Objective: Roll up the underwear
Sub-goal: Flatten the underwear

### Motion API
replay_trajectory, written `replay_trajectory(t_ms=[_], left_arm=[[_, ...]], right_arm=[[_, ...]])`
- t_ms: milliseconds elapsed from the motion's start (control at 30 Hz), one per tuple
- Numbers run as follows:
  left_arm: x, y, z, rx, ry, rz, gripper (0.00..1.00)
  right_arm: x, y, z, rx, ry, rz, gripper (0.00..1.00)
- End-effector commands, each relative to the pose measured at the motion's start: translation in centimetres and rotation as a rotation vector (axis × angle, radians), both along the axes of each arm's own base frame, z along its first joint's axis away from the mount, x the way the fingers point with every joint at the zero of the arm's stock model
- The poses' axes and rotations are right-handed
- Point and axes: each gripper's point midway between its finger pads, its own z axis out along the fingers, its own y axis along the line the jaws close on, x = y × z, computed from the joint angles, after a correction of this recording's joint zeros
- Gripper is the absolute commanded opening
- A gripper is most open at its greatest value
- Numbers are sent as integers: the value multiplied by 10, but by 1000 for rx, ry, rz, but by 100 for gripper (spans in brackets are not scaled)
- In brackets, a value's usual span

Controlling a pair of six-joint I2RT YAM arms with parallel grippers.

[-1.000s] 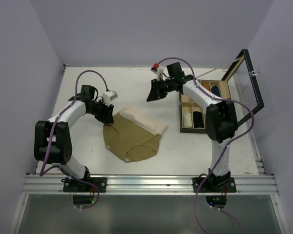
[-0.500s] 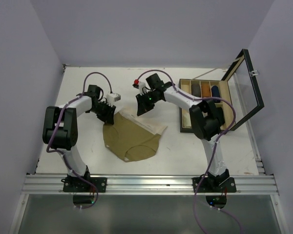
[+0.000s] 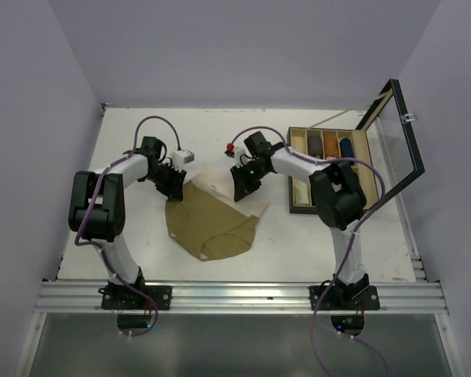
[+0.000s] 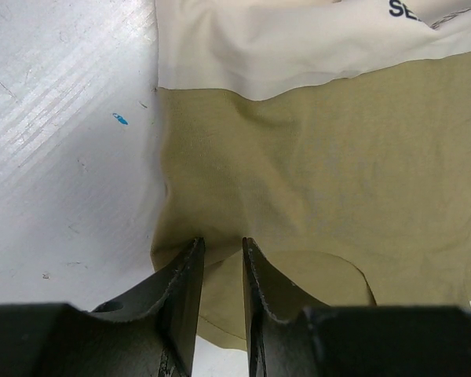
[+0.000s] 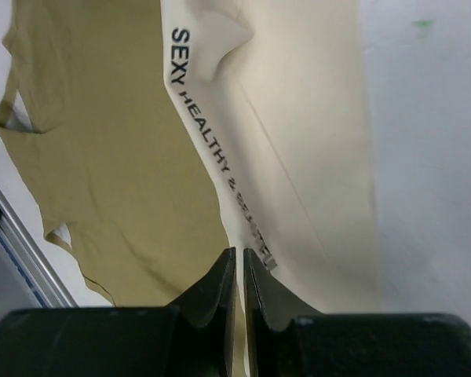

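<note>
The white surface [image 3: 141, 243] carries everything. At its right stands a shallow wooden compartment box [image 3: 330, 210] with its glass lid [image 3: 400, 133] swung up, holding several rolled items.

The olive-tan cloth underwear [image 3: 208, 228] lies spread flat at the middle of the surface, between the two arms and well apart from the box. Its wide cream waistband [image 3: 257, 206] is on the far side. The waistband slants from far-left to nearer-right, and that line is the garment's long axis. The leg openings and crotch point toward the arm bases.

The left gripper [image 3: 175, 187] is at the garment's left side edge, just below the waistband corner. In the wrist view its jaws stand a narrow slit apart, with the olive cloth lying flat beneath them. The right gripper [image 3: 242, 188] is just over the waistband. Its jaws are nearly touching and move over the band's printed edge beside the black lettering [image 5: 212, 149].

Neither gripper holds the cloth yet. A pull now would therefore not bring the fabric along. The two grippers are also at different depths along the slanted band, so an uneven pull would likely skew the fold and start a crooked, loose roll. A pinch by the right gripper may also catch only the top layer.
</note>
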Motion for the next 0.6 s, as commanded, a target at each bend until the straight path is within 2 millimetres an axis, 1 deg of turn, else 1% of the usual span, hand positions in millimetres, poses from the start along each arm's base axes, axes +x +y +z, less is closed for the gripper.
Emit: replay_trajectory(t_ms=[0,67,100,167,200,267,300,367,433,567], left_arm=[[-5,8,-12,48,9,1,30],[-6,7,-13,45,12,1,30],[-6,7,-12,41,10,2,30],[-5,7,-12,41,9,3,30],[-4,7,-11,42,6,4,30],[-3,7,-11,43,6,4,30],[-2,7,-10,43,3,4,30],[-3,7,-11,43,6,5,30],[-2,7,-10,44,5,7,30],[-4,8,-12,47,8,8,30]], right_arm=[[44,-1,80,170,-173,-115,12],[50,0,84,181,-184,-129,12],[52,2,80,182,-171,-139,11],[58,7,80,191,-166,-144,11],[58,8,71,179,-144,-144,11],[60,12,66,174,-141,-134,10],[58,13,57,162,-122,-130,10],[58,18,55,163,-117,-120,10],[53,23,48,157,-98,-103,10],[45,32,41,153,-90,-73,10]])
